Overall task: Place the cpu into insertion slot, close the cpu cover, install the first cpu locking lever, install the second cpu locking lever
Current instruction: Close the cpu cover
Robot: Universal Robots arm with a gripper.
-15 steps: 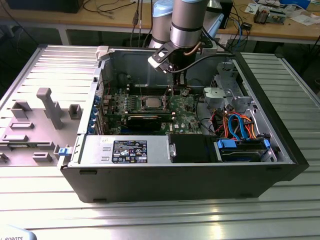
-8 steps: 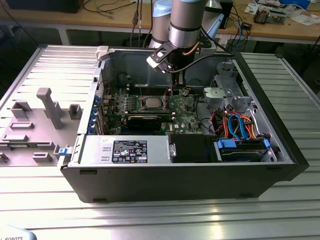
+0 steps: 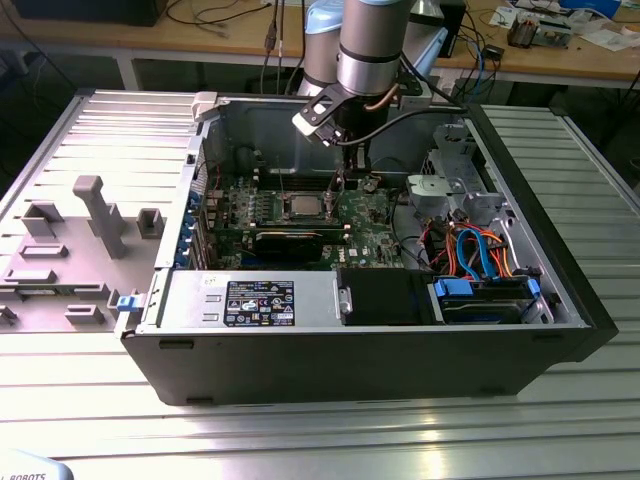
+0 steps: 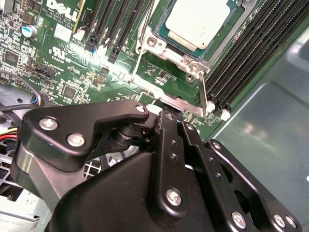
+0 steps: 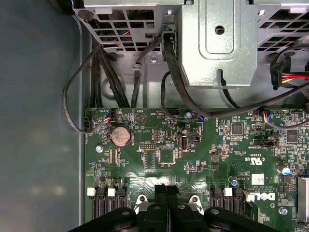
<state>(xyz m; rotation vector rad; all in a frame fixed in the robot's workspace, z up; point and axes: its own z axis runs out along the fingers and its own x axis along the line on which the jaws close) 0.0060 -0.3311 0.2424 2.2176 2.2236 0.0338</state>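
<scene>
The cpu (image 4: 198, 21) lies flat in the insertion slot (image 4: 153, 41) on the green board, with its pale metal top facing up. In the second wrist view, a silver cover (image 4: 186, 60) frames it, and I cannot tell if this cover is locked. A thin metal lever (image 4: 178, 102) runs just beside the slot. The gripper (image 4: 176, 121) has its tips at this lever, and its black body hides the board below. The fingers (image 5: 161, 191) are pressed together in the first wrist view, and I cannot tell if they pinch anything. That view also gives the coin battery (image 5: 120, 136), black cables (image 5: 96, 72) and a metal drive cage (image 5: 217, 43). Long memory slots (image 4: 251, 53) stand beside the slot. The exterior view shows the open computer case (image 3: 350, 370) on a ribbed table (image 3: 300, 440). There the arm reaches down near the cpu, and a black card (image 3: 290, 240) lies near it.
</scene>
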